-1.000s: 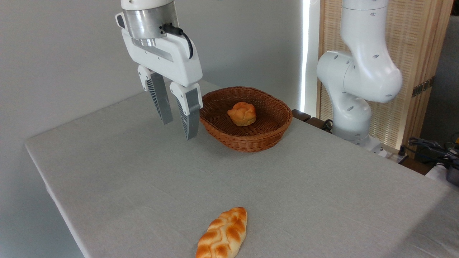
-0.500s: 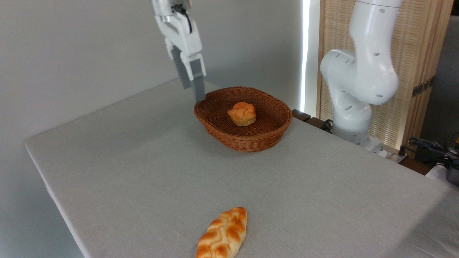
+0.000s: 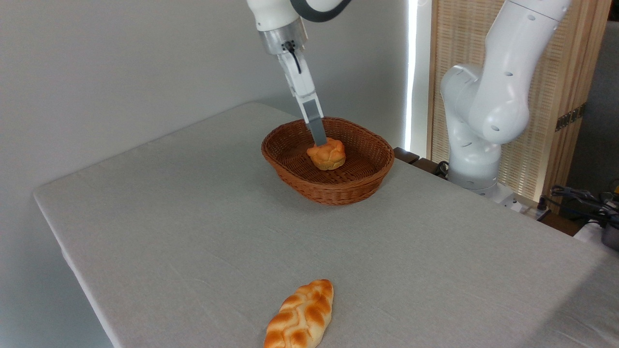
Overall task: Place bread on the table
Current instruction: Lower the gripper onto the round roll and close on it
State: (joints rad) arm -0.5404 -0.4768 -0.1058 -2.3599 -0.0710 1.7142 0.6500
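Now | grey-clothed table (image 3: 193, 217) | bread (image 3: 327, 154) in basket (image 3: 360, 186) | gripper (image 3: 319, 141) state unclear

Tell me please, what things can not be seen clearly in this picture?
- Gripper: seen edge-on in the camera view, so one finger hides the other; open or shut cannot be told.
- Contact between the fingertip and the bread: unclear from this angle.
- Braided loaf: its near end is cut off by the bottom edge.
- Basket: its near wall hides part of the floor inside.

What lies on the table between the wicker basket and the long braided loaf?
Nothing: in the camera view the cloth of the table is bare between the basket and the braided loaf.
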